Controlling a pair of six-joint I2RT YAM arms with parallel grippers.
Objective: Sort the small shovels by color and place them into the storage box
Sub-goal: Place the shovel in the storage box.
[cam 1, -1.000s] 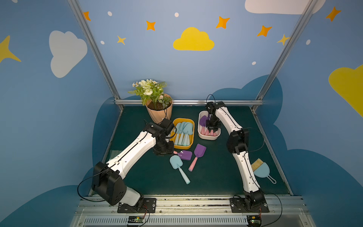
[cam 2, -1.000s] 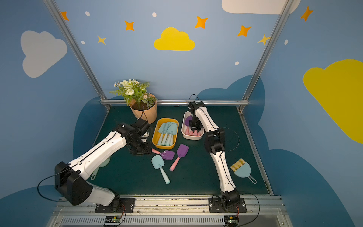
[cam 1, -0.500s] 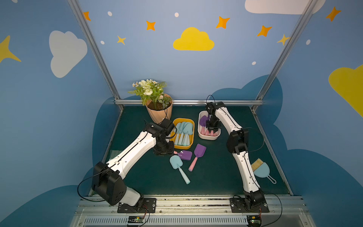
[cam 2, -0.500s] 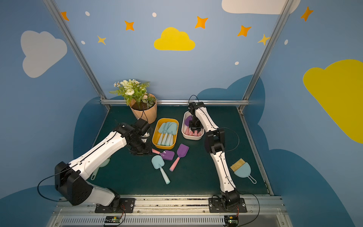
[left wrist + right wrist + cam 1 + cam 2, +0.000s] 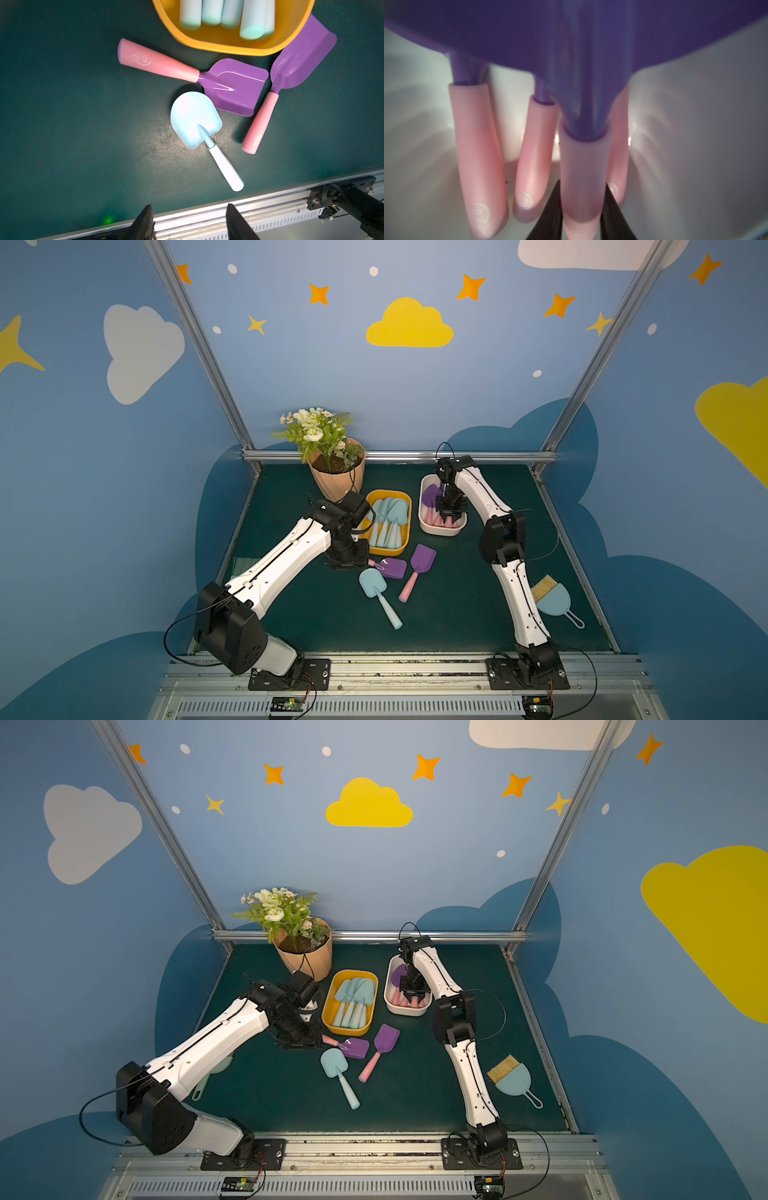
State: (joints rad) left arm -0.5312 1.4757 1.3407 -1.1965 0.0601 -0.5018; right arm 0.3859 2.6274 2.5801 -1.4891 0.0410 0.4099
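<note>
Releasing cleanly is the step in hand, I judge. The right claw (image 5: 581,214) is clamped tight on the pink handle of a purple plastic toy shovel (image 5: 583,162), held low inside the white plastic storage box (image 5: 695,124) alongside other pink-handled purple shovels (image 5: 475,145). Lay it parallel to them, then part the jaws. The left claw (image 5: 190,220), half open and empty, hovers over the dark green surface (image 5: 62,124). It is near two loose purple shovels (image 5: 234,87) and a light blue shovel (image 5: 195,118), which lie beside the yellow plastic box (image 5: 228,43).
</note>
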